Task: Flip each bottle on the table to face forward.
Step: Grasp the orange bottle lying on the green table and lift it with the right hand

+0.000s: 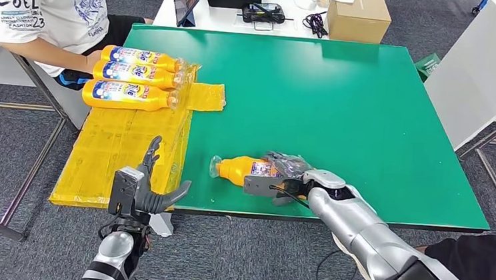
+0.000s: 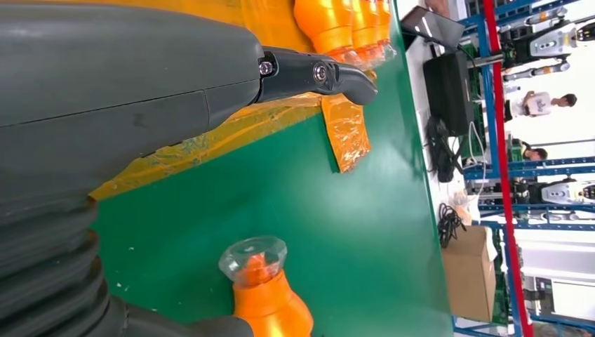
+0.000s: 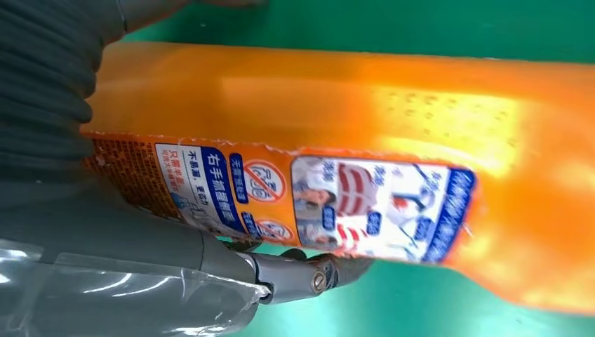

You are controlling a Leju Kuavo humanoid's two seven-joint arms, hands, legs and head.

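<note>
One orange plastic bottle (image 1: 243,170) lying on green table (image 1: 368,109) | right hand (image 1: 289,177) fingers wrapped round its body, back label showing | left hand (image 1: 145,185) spread, holding nothing | roll slowly, keep grip firm.

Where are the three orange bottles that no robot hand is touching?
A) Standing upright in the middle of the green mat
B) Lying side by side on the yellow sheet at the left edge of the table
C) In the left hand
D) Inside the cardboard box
B: in the head view the three orange bottles lie side by side on the yellow sheet at the table's left edge, near a seated person.
</note>
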